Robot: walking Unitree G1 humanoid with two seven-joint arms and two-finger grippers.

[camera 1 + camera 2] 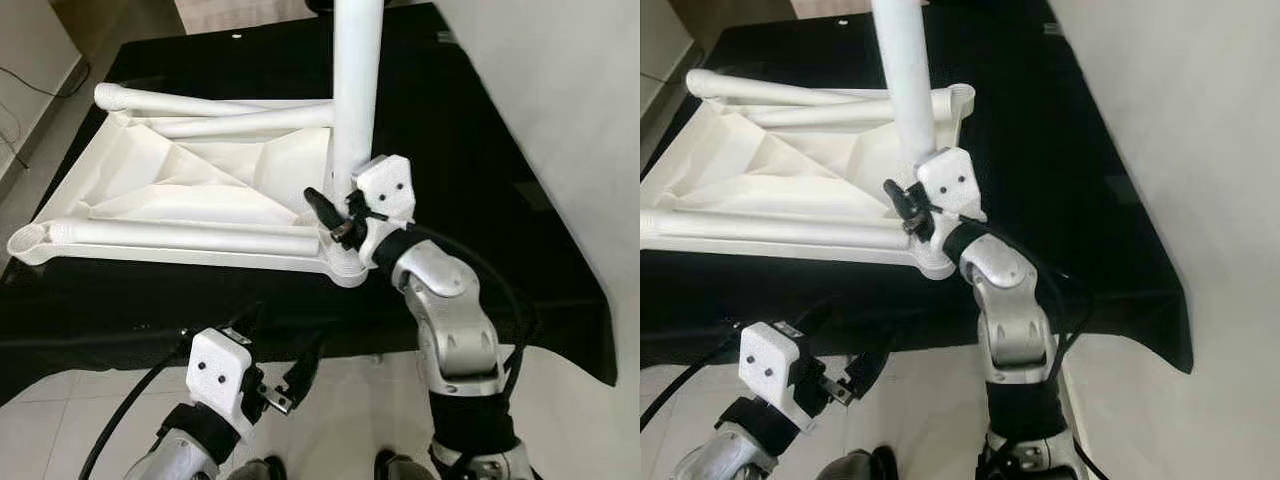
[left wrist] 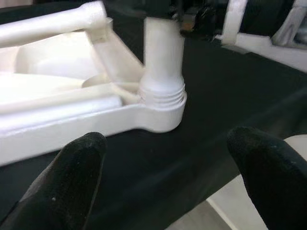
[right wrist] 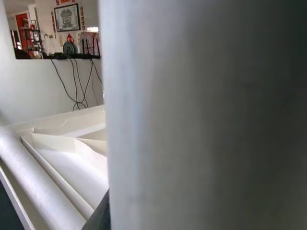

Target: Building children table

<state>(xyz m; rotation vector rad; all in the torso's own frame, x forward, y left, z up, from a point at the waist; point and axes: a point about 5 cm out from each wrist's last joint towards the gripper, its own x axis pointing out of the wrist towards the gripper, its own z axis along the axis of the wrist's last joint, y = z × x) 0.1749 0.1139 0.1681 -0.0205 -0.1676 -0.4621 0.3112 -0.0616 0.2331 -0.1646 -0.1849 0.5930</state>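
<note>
A white plastic children's tabletop point(image 1: 190, 190) lies upside down on a black-covered table point(image 1: 480, 180), filling the upper left and centre of the head view. One white leg point(image 1: 357, 80) stands upright in the corner socket point(image 1: 345, 265) near the frame's centre, at the tabletop's near right corner. The left wrist view shows its threaded base point(image 2: 162, 93) sitting in that socket with several thread ridges above the rim.

The right tool point(image 1: 340, 215) is at the foot of this leg, its black fingers pinching the tube just above the socket. The right wrist view is close against the leg's pale surface.

The left tool point(image 1: 285, 375) hangs in the lower left of the frame, below the table's near edge, its two fingers point(image 2: 72, 177) spread apart and holding nothing, pointed toward the socket.

To do this step well, I judge the leg should be kept truly vertical while it is turned, so the threads do not cross. The grip low on the tube suits this. The free left tool could brace the tabletop's edge to stop it sliding on the cloth. Turning should go on until the exposed ridges sink into the collar.

Count: one tabletop; one leg standing; three more white legs lying loose inside the tabletop, two near the upper edge point(image 1: 200, 103) and one along the near edge point(image 1: 190, 235); at the left, two empty corner sockets, one far point(image 1: 108, 95) and one near point(image 1: 30, 238).
</note>
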